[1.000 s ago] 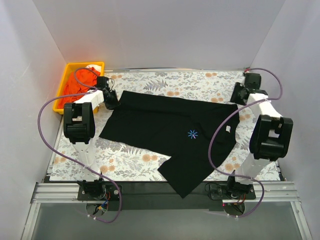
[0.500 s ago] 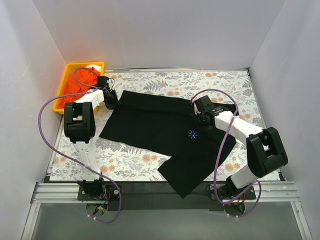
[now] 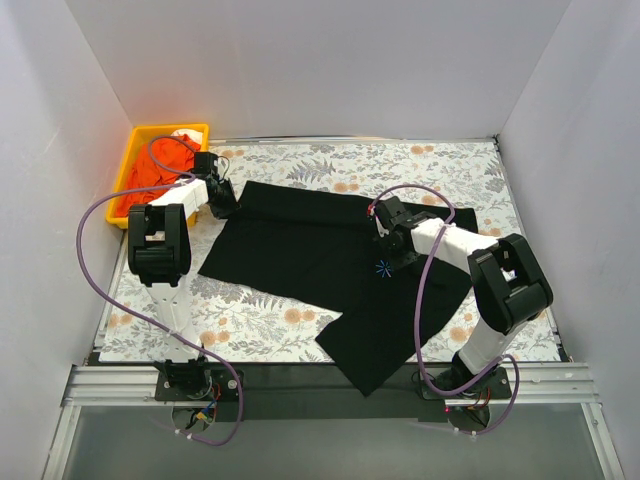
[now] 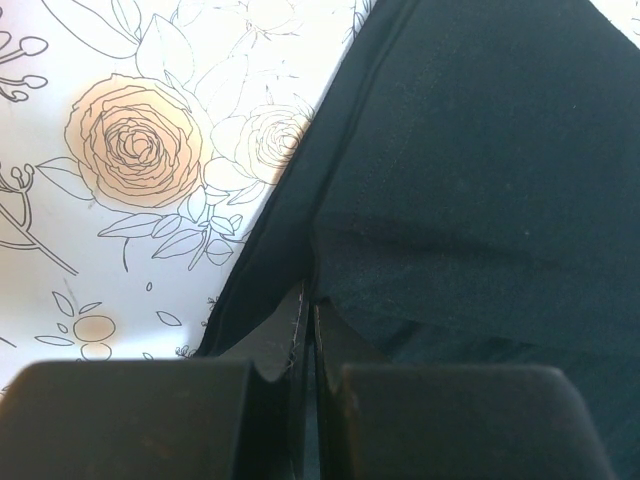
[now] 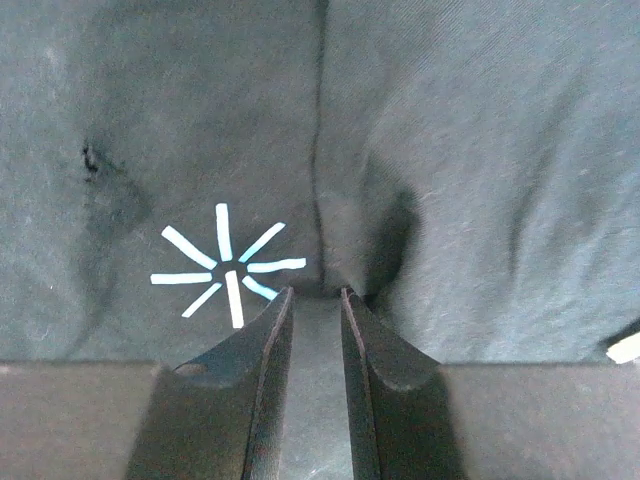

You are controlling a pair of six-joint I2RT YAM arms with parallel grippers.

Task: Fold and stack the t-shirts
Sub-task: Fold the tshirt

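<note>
Right fingers [image 5: 250,385] astride t-shirt [image 5: 480,150] fold

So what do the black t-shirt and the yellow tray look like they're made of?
The black t-shirt looks like soft matte knit cloth, probably cotton: it creases and puckers. The yellow tray looks like rigid, smooth plastic, with straight walls.

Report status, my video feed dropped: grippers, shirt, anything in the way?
Left gripper shut on black t-shirt, far-left edge. Right gripper closing on cloth beside starburst print. Shirt partly folded. Only right arm's cable crosses it.
</note>
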